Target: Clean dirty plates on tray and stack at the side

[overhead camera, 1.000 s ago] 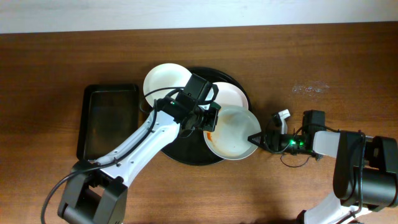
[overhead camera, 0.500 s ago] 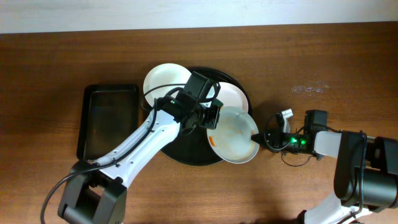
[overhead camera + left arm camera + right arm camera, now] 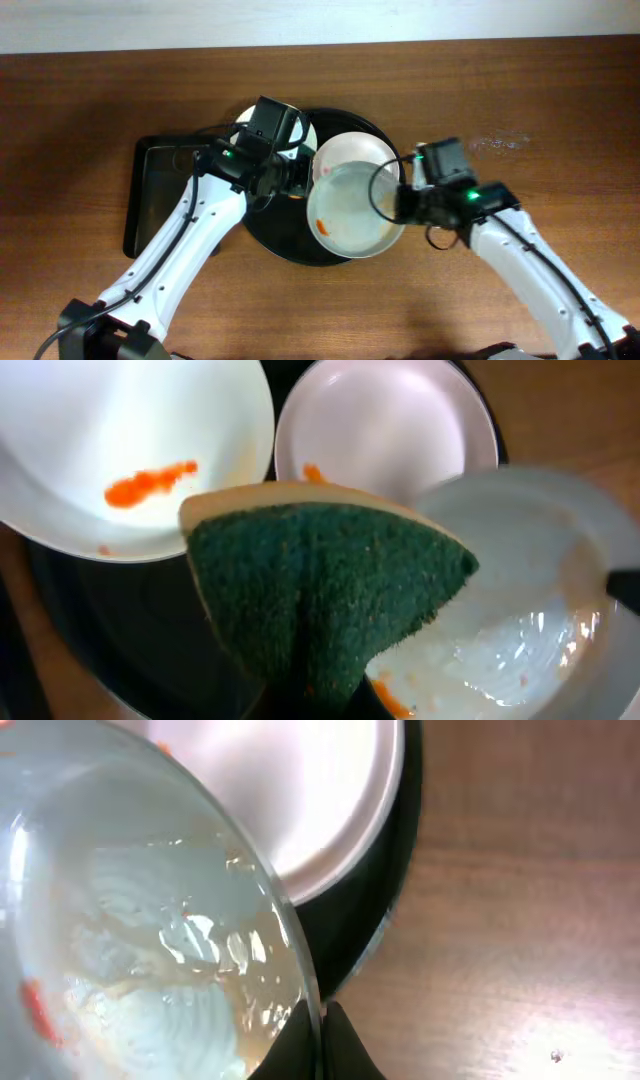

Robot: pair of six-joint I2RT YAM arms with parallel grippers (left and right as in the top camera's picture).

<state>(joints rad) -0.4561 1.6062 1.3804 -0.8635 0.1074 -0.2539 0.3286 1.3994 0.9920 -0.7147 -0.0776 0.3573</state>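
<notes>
My right gripper (image 3: pixel 400 200) (image 3: pixel 318 1025) is shut on the right rim of a wet white plate (image 3: pixel 350 210) (image 3: pixel 130 940) and holds it tilted over the round black tray (image 3: pixel 290 245). An orange smear shows at the plate's lower left (image 3: pixel 385 695). My left gripper (image 3: pixel 293 180) (image 3: pixel 310 700) is shut on a green and yellow sponge (image 3: pixel 320 590), just left of the held plate. A second plate (image 3: pixel 355 150) (image 3: pixel 385 430) lies on the tray behind. A third plate (image 3: pixel 130 450) with an orange smear lies at the tray's left, mostly hidden under my left arm in the overhead view.
A smaller rectangular black tray (image 3: pixel 165 195) lies left of the round tray. Bare brown table (image 3: pixel 520 110) lies to the right and in front. The round tray's rim (image 3: pixel 370 920) passes just beside my right jaws.
The right gripper has shut on the plate's rim and risen with it. The left gripper with the sponge has drawn back to the left, off the plate.
</notes>
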